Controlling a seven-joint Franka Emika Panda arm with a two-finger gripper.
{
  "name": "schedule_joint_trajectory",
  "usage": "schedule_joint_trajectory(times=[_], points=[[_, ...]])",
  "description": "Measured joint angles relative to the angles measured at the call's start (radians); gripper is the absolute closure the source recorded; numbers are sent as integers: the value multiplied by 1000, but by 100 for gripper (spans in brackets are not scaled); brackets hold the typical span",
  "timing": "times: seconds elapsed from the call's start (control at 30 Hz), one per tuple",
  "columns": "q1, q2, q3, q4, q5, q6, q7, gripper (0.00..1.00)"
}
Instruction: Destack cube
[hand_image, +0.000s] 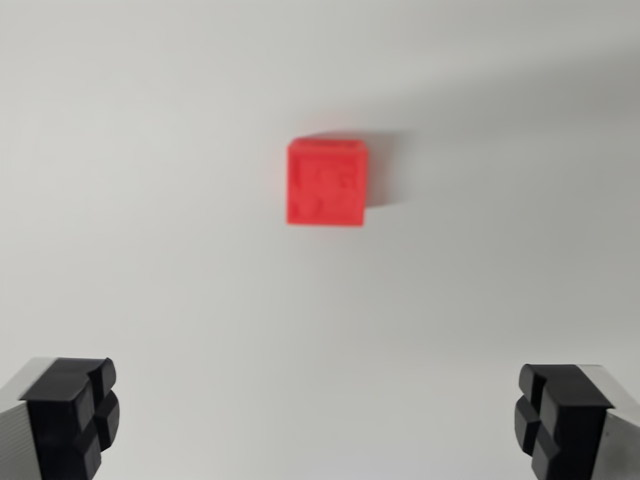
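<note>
A red cube (327, 183) sits on the plain white surface (150, 250), a little above the middle of the wrist view, with a soft shadow to its right. The tool (318, 415) is spread wide and empty, its black fingertips (75, 410) low at either edge, well apart from the cube.

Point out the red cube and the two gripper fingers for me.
red cube (326, 184), wrist view, top face.
finger at the wrist view's left (72, 412), wrist view, black pad.
finger at the wrist view's right (558, 412), wrist view, black pad.
</note>
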Motion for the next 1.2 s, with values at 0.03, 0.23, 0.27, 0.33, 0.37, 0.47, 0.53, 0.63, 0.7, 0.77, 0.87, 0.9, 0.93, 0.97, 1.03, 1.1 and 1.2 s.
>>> schedule_joint_trajectory(times=[0.03,0.23,0.27,0.33,0.37,0.47,0.53,0.63,0.7,0.77,0.87,0.9,0.93,0.97,1.03,1.1,1.2], points=[[0,-2,0,3,0,-6,0,0],[0,-14,1,17,-1,-32,1,0],[0,-15,1,19,-1,-35,1,0],[0,-17,1,23,-1,-40,1,0],[0,-18,1,23,-1,-41,1,0],[0,-19,1,25,-1,-45,2,0],[0,-19,1,25,-1,-45,1,0],[0,-17,1,25,-1,-45,1,0],[0,-17,1,25,-1,-45,1,0],[0,-17,1,25,-1,-45,1,0],[0,-17,1,25,-1,-45,1,0],[0,-17,1,25,-1,-45,1,0],[0,-17,1,25,-1,-45,1,0],[0,-17,1,25,-1,-45,1,0],[0,-17,1,25,-1,-45,1,0],[0,-17,1,25,-1,-45,1,0],[0,-17,1,25,-1,-45,1,0]])
